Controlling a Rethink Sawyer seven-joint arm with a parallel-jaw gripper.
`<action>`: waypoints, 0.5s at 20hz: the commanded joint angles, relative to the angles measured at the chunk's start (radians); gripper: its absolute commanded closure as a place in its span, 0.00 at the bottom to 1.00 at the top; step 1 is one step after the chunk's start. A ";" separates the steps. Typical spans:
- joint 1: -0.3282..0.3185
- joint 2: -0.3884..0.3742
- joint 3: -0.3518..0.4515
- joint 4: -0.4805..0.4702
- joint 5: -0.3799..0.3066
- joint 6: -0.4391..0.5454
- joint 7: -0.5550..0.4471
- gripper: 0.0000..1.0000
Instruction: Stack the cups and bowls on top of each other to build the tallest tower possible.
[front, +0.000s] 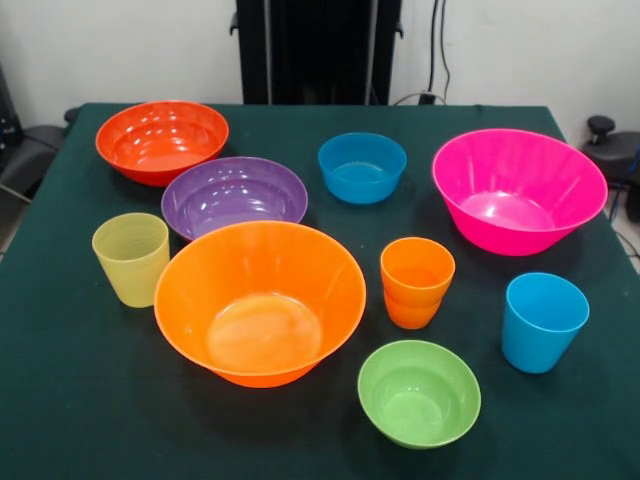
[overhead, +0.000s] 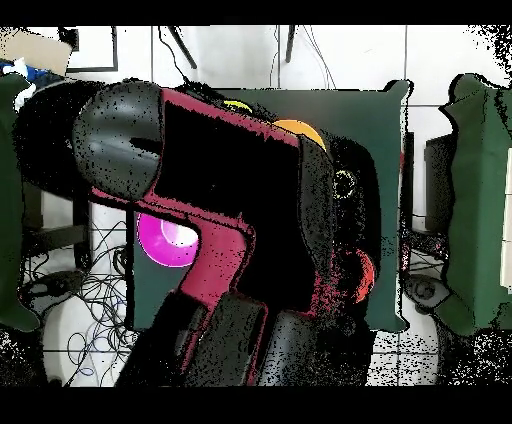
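Observation:
All vessels stand apart and upright on the green table (front: 80, 400). The large orange bowl (front: 260, 300) is at front centre and the hot pink bowl (front: 518, 190) at the right. The red-orange bowl (front: 160, 140) is at back left, with the purple bowl (front: 234, 195) before it. The small blue bowl (front: 362, 167) is at back centre and the lime green bowl (front: 419, 392) at the front. The ribbed yellow-green cup (front: 131, 258) stands left and the sky blue cup (front: 543, 322) right. The orange cup (front: 416, 282) in the middle looks nested in a second cup. No separate yellow cup shows. No gripper shows.
The robot's black pedestal (front: 318, 50) stands behind the table's far edge. In the overhead view the red and black arm (overhead: 200, 200) covers most of the table; only parts of the pink bowl (overhead: 168, 240) and orange, yellow and red rims peek out.

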 joint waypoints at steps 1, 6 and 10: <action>0.142 -0.017 -0.011 0.124 0.036 0.172 0.538 1.00; 0.245 0.011 -0.098 0.071 0.066 0.221 0.800 1.00; 0.262 0.042 -0.099 -0.007 0.073 0.281 0.903 1.00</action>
